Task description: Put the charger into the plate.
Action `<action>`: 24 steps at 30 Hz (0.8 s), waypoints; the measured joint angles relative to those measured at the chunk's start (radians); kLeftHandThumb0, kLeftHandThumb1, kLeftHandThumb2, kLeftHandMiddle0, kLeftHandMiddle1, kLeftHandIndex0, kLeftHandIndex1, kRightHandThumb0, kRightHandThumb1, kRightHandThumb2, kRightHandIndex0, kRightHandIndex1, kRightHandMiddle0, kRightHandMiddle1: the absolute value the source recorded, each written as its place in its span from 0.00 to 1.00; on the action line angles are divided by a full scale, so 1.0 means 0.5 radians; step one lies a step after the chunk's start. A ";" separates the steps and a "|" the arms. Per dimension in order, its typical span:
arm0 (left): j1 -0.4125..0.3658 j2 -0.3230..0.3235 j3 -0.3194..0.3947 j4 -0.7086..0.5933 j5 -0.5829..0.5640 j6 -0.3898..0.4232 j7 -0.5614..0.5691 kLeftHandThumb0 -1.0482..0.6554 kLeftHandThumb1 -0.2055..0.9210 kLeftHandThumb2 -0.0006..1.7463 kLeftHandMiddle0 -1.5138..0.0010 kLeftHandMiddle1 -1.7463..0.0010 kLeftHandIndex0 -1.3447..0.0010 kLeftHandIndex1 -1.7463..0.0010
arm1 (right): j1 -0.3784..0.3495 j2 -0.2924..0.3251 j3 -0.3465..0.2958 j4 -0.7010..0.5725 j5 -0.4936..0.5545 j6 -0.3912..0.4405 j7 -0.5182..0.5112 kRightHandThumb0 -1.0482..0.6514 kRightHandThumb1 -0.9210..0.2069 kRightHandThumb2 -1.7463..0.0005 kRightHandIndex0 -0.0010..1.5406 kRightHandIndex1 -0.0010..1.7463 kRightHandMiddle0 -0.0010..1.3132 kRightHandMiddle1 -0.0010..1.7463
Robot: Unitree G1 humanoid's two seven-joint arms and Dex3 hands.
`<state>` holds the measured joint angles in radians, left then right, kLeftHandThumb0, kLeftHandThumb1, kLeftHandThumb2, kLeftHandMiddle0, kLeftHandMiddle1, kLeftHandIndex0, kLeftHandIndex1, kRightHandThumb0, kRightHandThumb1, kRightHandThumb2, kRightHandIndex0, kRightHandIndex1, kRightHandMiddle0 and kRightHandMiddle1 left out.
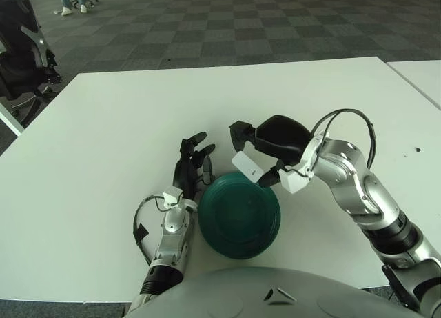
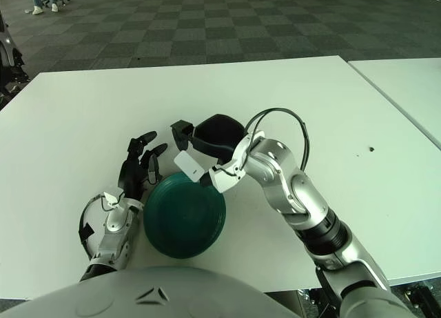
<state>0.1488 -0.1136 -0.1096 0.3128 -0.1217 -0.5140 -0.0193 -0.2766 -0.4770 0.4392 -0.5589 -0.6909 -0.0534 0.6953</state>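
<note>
Right hand (image 1: 256, 154) pinches small white charger (image 1: 247, 167) mid-frame, over top edge of green plate (image 1: 238, 214). Looks light, hard, smooth; hold flat sides. Left hand (image 1: 190, 167) open, left of plate.

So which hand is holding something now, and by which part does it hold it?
The right hand holds the white charger by its two opposite ends, above the far rim of the green plate. The left hand holds nothing.

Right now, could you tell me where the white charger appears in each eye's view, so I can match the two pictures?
Left eye view: charger held by the right hand, at centre, over the far rim of the green plate.
Right eye view: charger left of centre.
Shared landmark: the green plate.
</note>
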 measured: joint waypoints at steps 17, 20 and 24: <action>0.149 -0.006 -0.134 -0.201 -0.026 0.045 0.171 0.16 1.00 0.49 0.78 0.54 0.99 0.39 | 0.483 0.041 0.175 0.056 0.070 -0.164 -0.097 0.35 0.45 0.31 0.66 1.00 0.41 1.00; 0.195 0.001 -0.194 -0.265 -0.014 0.089 0.228 0.15 1.00 0.49 0.79 0.55 1.00 0.40 | 0.482 0.052 0.170 0.067 0.087 -0.164 -0.098 0.35 0.46 0.31 0.67 1.00 0.41 1.00; 0.265 0.008 -0.259 -0.388 0.007 0.191 0.303 0.14 1.00 0.49 0.80 0.58 1.00 0.42 | 0.463 0.053 0.162 0.067 0.112 -0.183 -0.096 0.35 0.45 0.31 0.68 1.00 0.41 1.00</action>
<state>0.2812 -0.1094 -0.2391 0.1189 -0.1184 -0.4186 0.1321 -0.0451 -0.4507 0.5200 -0.5254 -0.6350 -0.1449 0.6474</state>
